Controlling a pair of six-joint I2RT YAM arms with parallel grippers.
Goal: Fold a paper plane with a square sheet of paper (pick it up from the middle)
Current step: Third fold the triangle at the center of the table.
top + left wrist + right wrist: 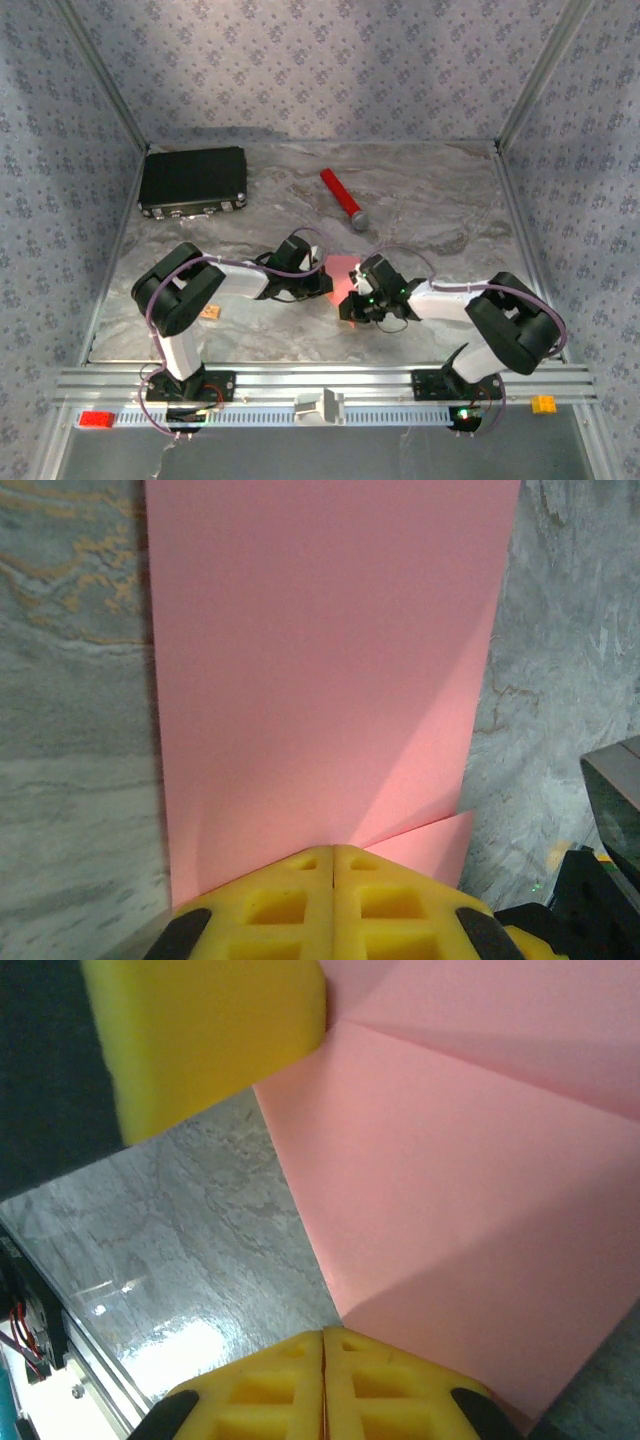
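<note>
Top external view: pink sheet of paper (341, 270) at mid-table, largely covered by left gripper (316, 281) and right gripper (352, 296) meeting over it from either side; outline and folds impossible to make out. Open marble table (440, 215) behind and to the right; metal rail (320, 380) close in front. Black case (193, 180) at far left and red cylinder (342, 199) with grey tip behind, both well apart from the sheet; small tan block (211, 313) toward near left.

Left wrist view: left gripper (333, 852) clenched, yellow fingers pressed together without a gap, tips at near edge of the sheet (320, 660); small folded flap just right of the tips. Far edge cut off at top. Impossible to tell whether paper is pinched or merely pressed. Bare table on both sides; dark hardware (612, 800) at lower right, hard to identify.

Right wrist view: right gripper (323, 1336) likewise clenched, tips at a corner of the sheet (470, 1190); hold not discernible. One crease across upper right. Blurred yellow finger (200, 1040) of the left gripper touching the sheet at upper left, cut off by the frame. Strip of bare table between; rail at lower left.
</note>
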